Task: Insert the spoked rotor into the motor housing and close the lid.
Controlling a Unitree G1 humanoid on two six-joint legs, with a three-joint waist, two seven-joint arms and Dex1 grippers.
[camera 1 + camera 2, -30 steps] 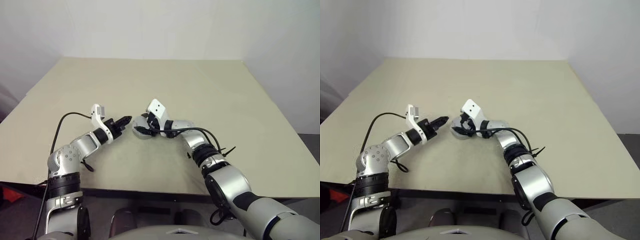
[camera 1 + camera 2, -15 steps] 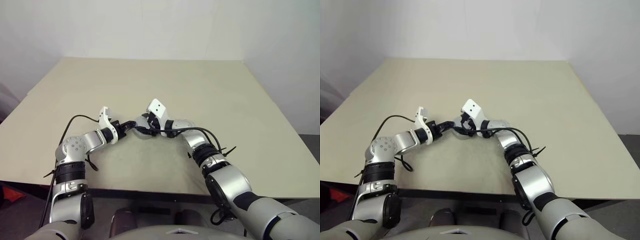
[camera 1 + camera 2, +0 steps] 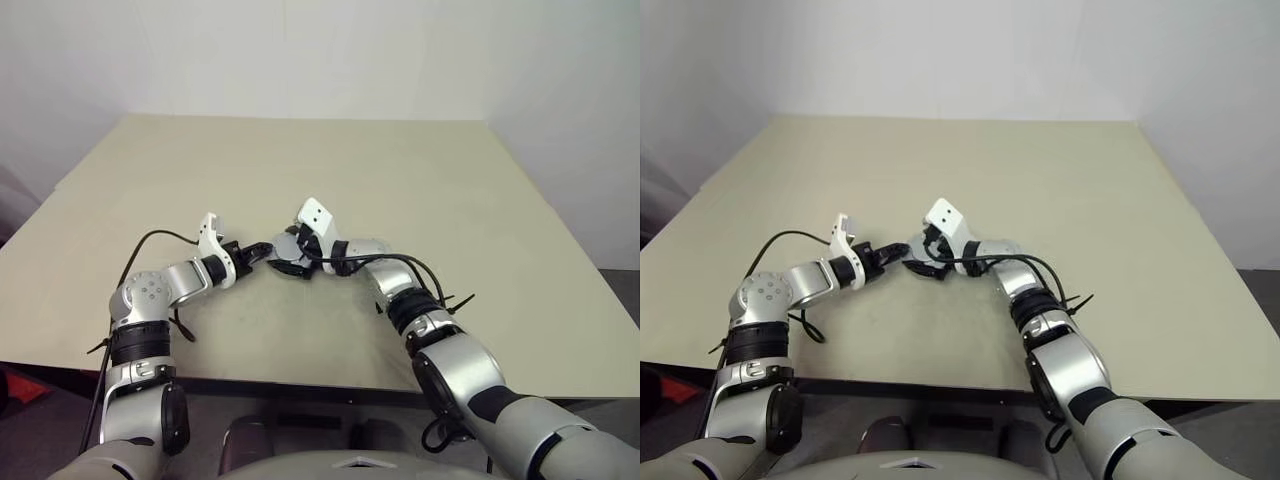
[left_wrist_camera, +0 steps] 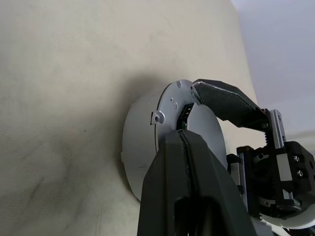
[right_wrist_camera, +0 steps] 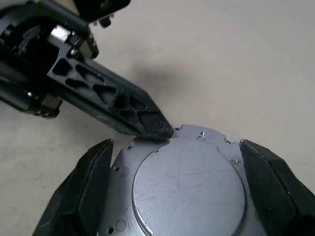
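Right wrist view: closed left gripper (image 5: 160,129) tip against lid (image 5: 187,187) edge.

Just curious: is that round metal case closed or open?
Closed: the lid lies flat over the motor housing, no coils showing.

Left tool (image 3: 266,249) moved in to the lid (image 5: 184,187); right tool (image 5: 177,196) widened.

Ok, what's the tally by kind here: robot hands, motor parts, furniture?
Robot hands: 2 (left hand, right hand)
Silver motor puck: 1
Table: 1
Total: 4
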